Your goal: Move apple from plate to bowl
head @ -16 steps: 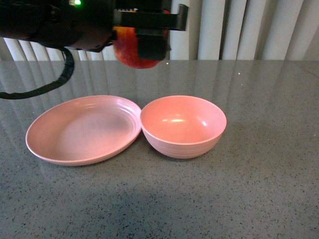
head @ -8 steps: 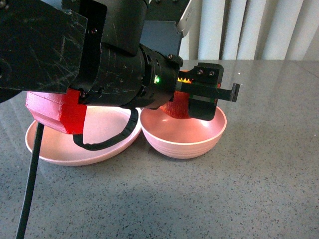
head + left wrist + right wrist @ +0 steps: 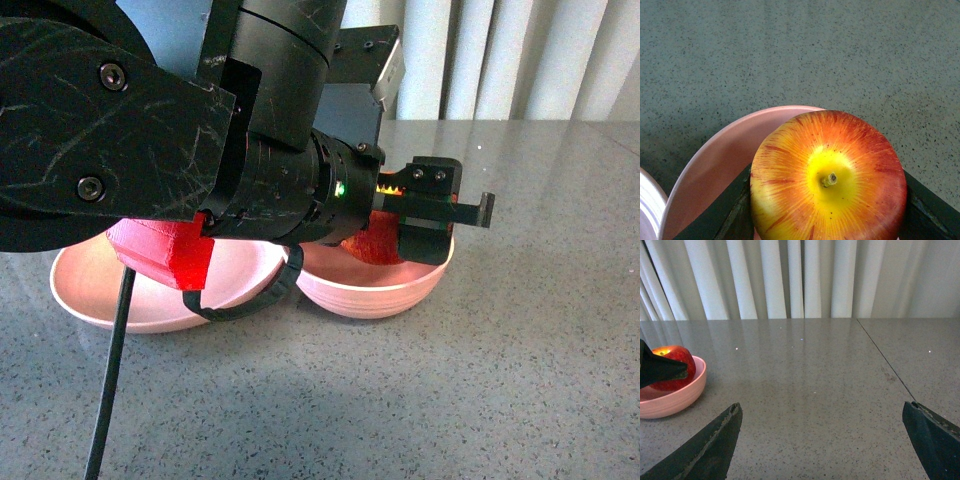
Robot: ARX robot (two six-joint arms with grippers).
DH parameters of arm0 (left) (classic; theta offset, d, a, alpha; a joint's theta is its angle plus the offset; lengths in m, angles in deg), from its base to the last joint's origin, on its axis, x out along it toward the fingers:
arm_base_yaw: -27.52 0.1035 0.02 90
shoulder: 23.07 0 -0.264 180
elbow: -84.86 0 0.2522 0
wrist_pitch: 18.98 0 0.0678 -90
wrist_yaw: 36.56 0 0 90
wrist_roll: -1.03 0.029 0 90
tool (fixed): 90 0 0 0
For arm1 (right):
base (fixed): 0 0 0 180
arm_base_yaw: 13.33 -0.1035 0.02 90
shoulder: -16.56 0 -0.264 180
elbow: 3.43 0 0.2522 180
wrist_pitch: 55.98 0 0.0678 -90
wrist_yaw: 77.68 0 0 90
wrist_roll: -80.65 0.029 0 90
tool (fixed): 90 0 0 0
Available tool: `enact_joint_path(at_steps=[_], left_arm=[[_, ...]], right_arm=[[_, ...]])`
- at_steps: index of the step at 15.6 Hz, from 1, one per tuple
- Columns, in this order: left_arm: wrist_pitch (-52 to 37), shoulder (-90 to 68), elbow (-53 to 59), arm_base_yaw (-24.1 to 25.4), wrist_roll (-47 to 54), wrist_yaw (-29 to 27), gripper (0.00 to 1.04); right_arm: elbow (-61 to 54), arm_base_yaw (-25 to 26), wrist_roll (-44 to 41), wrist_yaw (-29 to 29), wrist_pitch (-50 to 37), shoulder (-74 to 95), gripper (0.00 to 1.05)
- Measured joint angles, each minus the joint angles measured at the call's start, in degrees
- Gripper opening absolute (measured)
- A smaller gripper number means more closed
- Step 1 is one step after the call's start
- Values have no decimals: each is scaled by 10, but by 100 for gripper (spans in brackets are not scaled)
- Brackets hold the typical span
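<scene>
- Plate: empty, at left, half hidden behind the arm.
- Left gripper: clamped on the apple, a finger on each flank, stem up.
- Apple sits low inside the bowl. Cannot tell if it touches the floor.
- Risk: if released while off the floor, it drops and rolls against the wall. Fingers catching the rim on the way out could tip or shove the bowl.
- Right gripper: spread wide, holding nothing, well apart from the bowl.
- Against half a second back: arm is lower, apple sunk deeper below the rim.
</scene>
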Motion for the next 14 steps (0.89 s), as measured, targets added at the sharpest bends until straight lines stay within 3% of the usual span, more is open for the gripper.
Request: enact_joint_path(at_steps=[5,8,14], left_arm=[[18,-2,-1,0,-1,7,67],[12,-2,-1,1,0,8,100],[-8,71,2,12,8,-12,98]], right_arm=[[0,0,0,0,0,0,98],[0,0,0,0,0,0,98],[0,0,0,0,0,0,98]])
